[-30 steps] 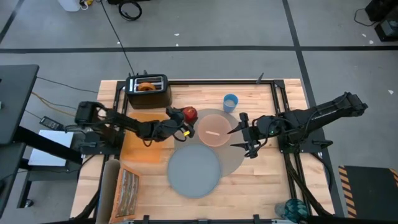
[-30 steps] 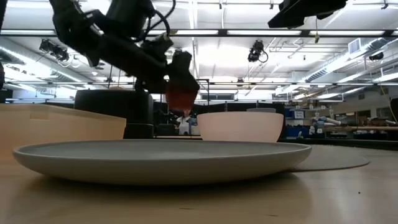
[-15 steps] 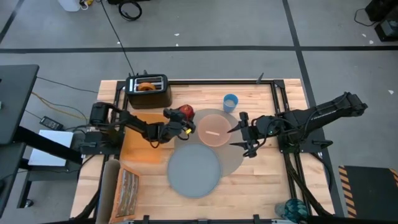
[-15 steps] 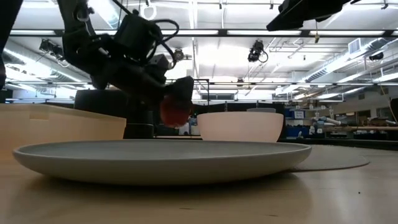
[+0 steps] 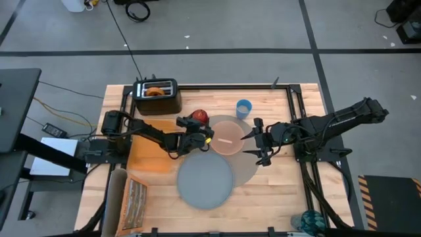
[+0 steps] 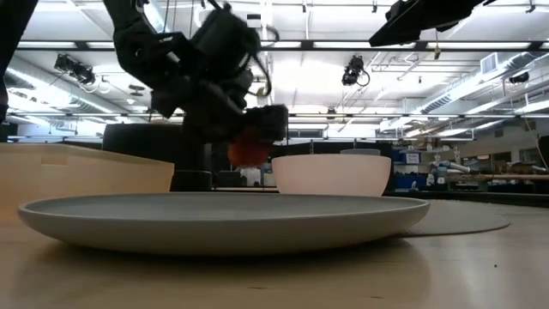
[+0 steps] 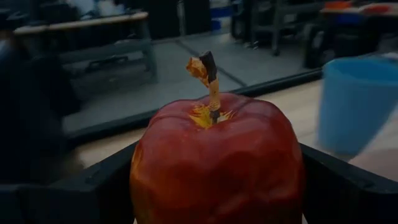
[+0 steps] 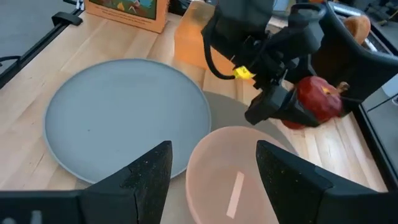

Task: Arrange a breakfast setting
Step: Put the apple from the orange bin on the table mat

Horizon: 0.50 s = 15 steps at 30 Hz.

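Wooden worktable [image 5: 289, 191] in an open lab hall, strip lights overhead in the low view. At frame centre in the high view, left gripper [image 5: 197, 125] clamped on the red apple [image 5: 199, 117] — fingers [image 7: 348, 186] flanking it on both sides in the left wrist view, stem up, fruit carried clear of the table in the low view, just left of the pink bowl [image 5: 226, 136]. Bowl seated on the round mat [image 5: 253, 164], pale strip inside; grey plate [image 5: 205, 181] below centre, overlapping the mat's edge; blue cup [image 5: 244, 108] above right of the bowl. Right gripper [image 5: 262, 143] waiting at the bowl's right rim, fingers spread, nothing held. Likely step: setting the apple down. Best done by lowering slowly, staying clear of the bowl's rim, releasing only once the fruit rests stem-up — a round apple liable to roll.
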{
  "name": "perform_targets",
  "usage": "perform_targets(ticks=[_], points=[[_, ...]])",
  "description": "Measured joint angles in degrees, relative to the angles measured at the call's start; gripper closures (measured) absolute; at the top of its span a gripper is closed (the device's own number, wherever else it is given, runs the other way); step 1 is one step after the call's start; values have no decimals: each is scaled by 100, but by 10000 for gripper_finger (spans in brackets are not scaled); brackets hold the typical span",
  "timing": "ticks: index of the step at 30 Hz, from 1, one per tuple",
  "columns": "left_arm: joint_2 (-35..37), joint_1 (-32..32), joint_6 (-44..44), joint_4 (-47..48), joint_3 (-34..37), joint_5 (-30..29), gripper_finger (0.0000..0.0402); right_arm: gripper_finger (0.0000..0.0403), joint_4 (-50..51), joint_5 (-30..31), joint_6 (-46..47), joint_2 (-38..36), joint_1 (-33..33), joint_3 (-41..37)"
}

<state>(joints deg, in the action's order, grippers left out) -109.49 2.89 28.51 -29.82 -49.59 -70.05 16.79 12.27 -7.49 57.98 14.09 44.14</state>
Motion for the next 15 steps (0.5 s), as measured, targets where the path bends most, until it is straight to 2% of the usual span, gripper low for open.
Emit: perform_targets(ticks=[3, 6, 15], points=[[-2, -34, 958, 656, 41, -116, 60, 163, 78, -10, 42, 2, 9, 0], [-81, -47, 1494, 719, 115, -99, 60, 163, 87, -17, 42, 2, 9, 0], [-624, -2, 1595, 628, -45, 95, 60, 163, 88, -33, 171, 2, 9, 0]])
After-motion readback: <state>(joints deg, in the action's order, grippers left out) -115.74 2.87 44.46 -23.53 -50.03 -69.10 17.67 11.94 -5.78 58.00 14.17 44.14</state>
